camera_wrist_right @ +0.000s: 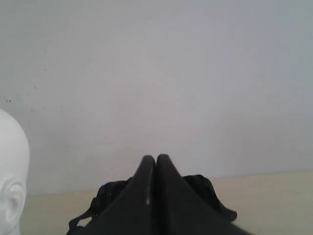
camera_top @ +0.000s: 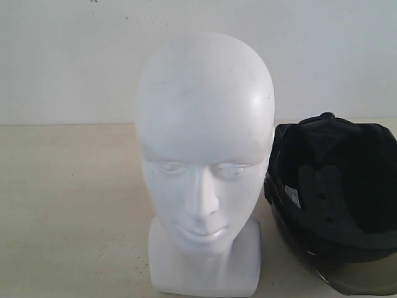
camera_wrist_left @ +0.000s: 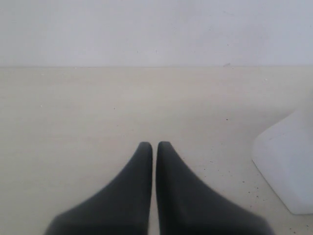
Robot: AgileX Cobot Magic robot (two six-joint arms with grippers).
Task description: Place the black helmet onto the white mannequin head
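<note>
The white mannequin head [camera_top: 205, 161] stands upright at the middle of the exterior view, bare, facing the camera. The black helmet [camera_top: 338, 198] lies beside it on the right, opening turned up so its padded lining shows, with its smoky visor [camera_top: 363, 279] at the lower right. Neither gripper appears in the exterior view. My left gripper [camera_wrist_left: 154, 145] is shut and empty over the bare table, with the head's neck base [camera_wrist_left: 288, 166] off to one side. My right gripper [camera_wrist_right: 156, 157] is shut and empty, with the helmet [camera_wrist_right: 110, 193] behind its fingers and the head [camera_wrist_right: 12, 186] at the frame's edge.
A pale beige table [camera_top: 68, 211] carries both objects, and a plain white wall [camera_top: 74, 56] rises behind it. Bare tabletop lies to the left of the head.
</note>
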